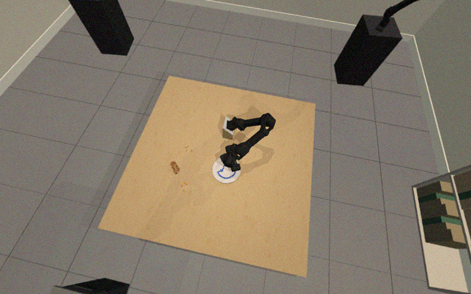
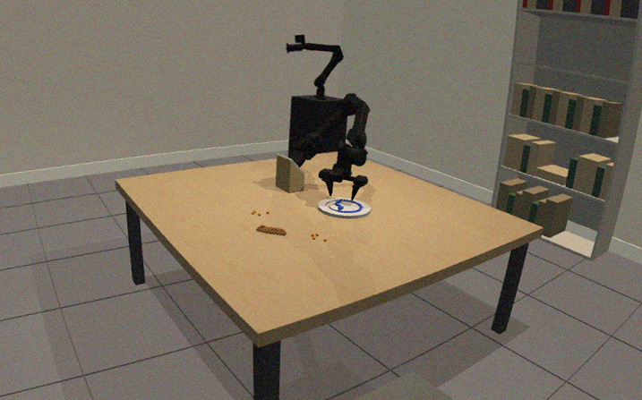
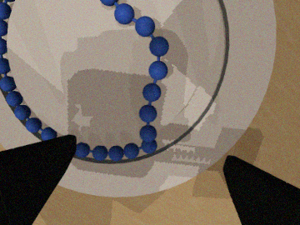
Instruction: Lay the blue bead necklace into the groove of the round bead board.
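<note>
Blue bead necklace (image 3: 149, 86) lies on the round bead board (image 3: 245, 46), a pale disc on the wooden table (image 2: 374, 248). Wrist view: along the disc's 6 to 9 o'clock arc the beads sit in the dark circular groove (image 3: 222, 74); from about 6 o'clock the strand leaves the groove and runs up across the disc's middle toward 12 o'clock, so that part lies outside the groove. Gripper (image 2: 344, 187) hangs above the board's far edge, jaws spread wide, nothing between them; both black fingertips are clear of the beads. Elsewhere on the table, toward 9 o'clock of the board in the top view: a short brown bead strand (image 1: 175, 167) and two small clusters of loose orange beads (image 1: 188, 148). Tan block (image 2: 289, 173) stands near the arm's base.
</note>
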Robot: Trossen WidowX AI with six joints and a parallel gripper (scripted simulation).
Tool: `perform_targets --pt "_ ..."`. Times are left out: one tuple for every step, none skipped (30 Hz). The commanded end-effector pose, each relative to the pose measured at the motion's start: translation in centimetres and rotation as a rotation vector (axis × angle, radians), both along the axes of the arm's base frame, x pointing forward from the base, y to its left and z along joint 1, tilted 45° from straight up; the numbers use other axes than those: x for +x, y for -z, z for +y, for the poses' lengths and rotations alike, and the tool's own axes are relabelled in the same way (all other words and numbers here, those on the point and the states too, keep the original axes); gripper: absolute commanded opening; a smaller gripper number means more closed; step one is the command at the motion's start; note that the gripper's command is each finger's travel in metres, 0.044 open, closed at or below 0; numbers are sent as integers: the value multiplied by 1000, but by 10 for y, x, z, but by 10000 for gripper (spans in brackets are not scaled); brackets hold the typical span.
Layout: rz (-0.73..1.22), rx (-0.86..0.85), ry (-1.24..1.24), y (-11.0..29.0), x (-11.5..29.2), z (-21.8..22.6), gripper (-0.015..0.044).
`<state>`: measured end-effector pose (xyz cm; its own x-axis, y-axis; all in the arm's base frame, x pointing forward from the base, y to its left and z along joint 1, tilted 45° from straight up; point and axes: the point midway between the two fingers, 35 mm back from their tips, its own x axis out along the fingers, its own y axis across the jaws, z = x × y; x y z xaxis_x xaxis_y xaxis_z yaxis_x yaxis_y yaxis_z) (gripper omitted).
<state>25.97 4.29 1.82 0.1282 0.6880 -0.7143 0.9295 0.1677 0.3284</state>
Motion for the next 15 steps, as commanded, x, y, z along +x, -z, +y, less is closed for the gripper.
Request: perform_targets --pt "-16 -3 -14 -2 1 -4 387" --pt "-32 -7 -31 -5 2 -9 361" --pt "-54 -11 -54 -9 2 -15 335" --pt "-76 -16 -77 -12 3 -21 309" --pt "-93 -19 -95 -15 3 -26 282" --pt "-103 -20 -105 -17 3 -29 256" --pt "-107 -21 -109 -18 3 -29 230" --pt "-107 -21 -109 -18 3 -29 204" --pt "-107 -21 -109 -18 3 -29 177" --pt "-107 -21 -109 -18 3 -29 151" --pt "-107 -21 -109 -17 3 -29 125" --pt "-107 -21 -109 -15 3 -27 120" --pt "-107 -21 -109 -13 4 -25 120" --pt "-107 -21 -109 -10 4 -22 120" --pt "-107 -20 -109 -7 5 -19 120"
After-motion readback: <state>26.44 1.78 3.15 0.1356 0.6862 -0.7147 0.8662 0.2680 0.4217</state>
